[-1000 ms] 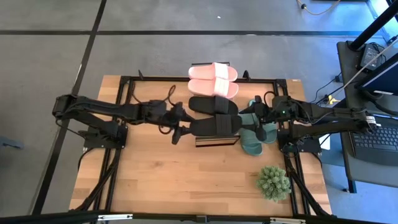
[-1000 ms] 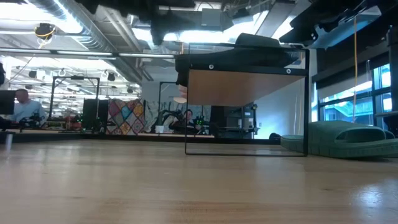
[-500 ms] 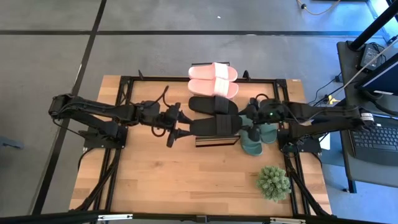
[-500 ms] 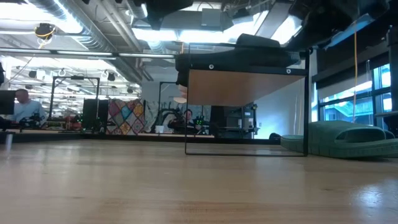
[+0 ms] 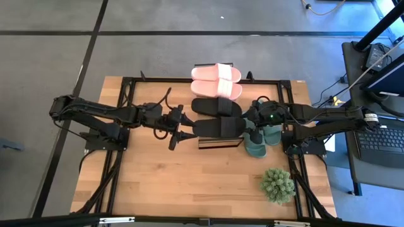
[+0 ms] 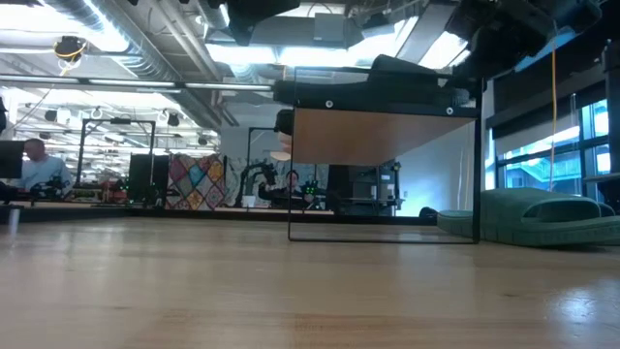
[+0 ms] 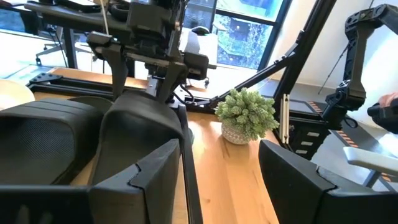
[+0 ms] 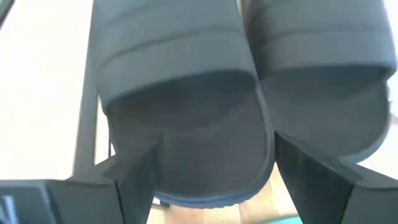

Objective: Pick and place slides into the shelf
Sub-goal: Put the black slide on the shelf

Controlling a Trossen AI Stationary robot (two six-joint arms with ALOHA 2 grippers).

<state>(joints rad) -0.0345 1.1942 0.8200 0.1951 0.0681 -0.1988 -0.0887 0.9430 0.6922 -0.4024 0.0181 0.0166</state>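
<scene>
The shelf (image 5: 219, 142) stands mid-table, its wood plank (image 6: 383, 136) high in the low view. On top lie the pink slides (image 5: 216, 81) and the two black slides (image 5: 217, 106), the nearer one (image 5: 218, 127) toward the table's near edge. The green slides (image 5: 260, 137) rest flat on the table right of the shelf. My left gripper (image 5: 180, 137) is open just off the nearer black slide's left end (image 7: 142, 124). My right gripper (image 8: 217, 177) is open, with a finger on either side of that slide's right end (image 8: 199, 155).
A small potted plant (image 5: 278, 184) stands near the table's right near corner, also visible in the left wrist view (image 7: 245, 115). Bare wood lies in front of the shelf and to its left. A desk with a laptop sits beyond the right edge.
My right gripper has come down lower at the right end of the nearer black slide. My left gripper has moved only slightly. The slides have kept their places.
</scene>
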